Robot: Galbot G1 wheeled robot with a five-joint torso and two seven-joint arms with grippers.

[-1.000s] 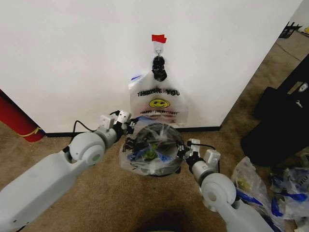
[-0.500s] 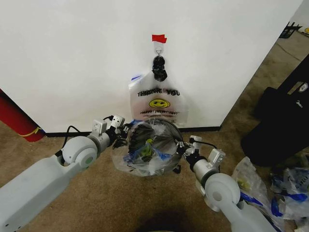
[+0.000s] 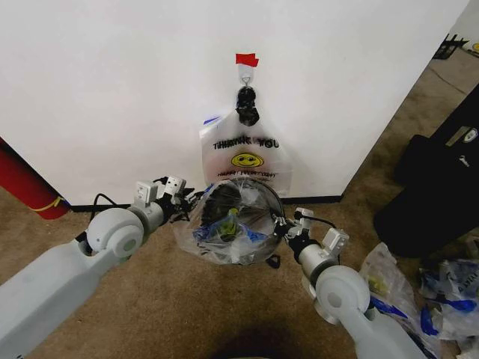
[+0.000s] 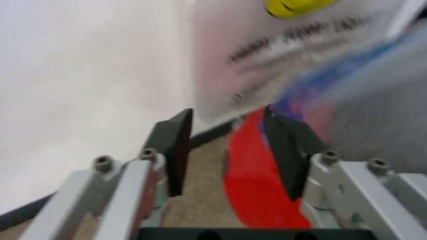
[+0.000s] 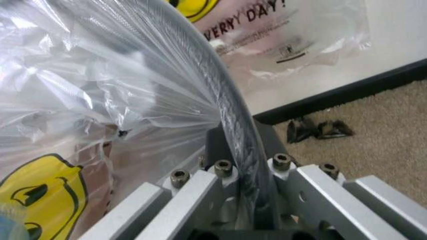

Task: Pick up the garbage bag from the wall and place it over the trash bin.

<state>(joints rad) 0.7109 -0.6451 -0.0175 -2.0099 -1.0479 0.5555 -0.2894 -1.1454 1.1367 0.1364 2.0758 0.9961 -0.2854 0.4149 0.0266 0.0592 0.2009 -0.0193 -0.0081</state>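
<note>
Several garbage bags (image 3: 245, 158) with "THANK YOU" lettering and a smiley hang from a hook on the white wall (image 3: 112, 90), under a red tape patch (image 3: 245, 59). Below them the black mesh trash bin (image 3: 260, 196) stands upright, its mouth facing up, with a translucent garbage bag (image 3: 196, 238) draped loosely over it. My right gripper (image 3: 283, 229) is shut on the bin's rim (image 5: 223, 107) and the plastic (image 5: 100, 95) lying over it. My left gripper (image 3: 182, 202) is open just left of the bin; the bin's red base (image 4: 252, 192) shows beyond its fingers (image 4: 175, 150).
A large red cylinder (image 3: 22, 187) with a yellow band stands by the wall at the far left. Black bags (image 3: 438, 191) sit at the right, with loose plastic bags (image 3: 419, 292) on the carpet in front of them. A black baseboard (image 5: 347, 92) runs behind the bin.
My left gripper has drawn back to the left, off the bin's rim. The bin still stands upright, its mouth facing up, and the draped bag has spread leftward.
</note>
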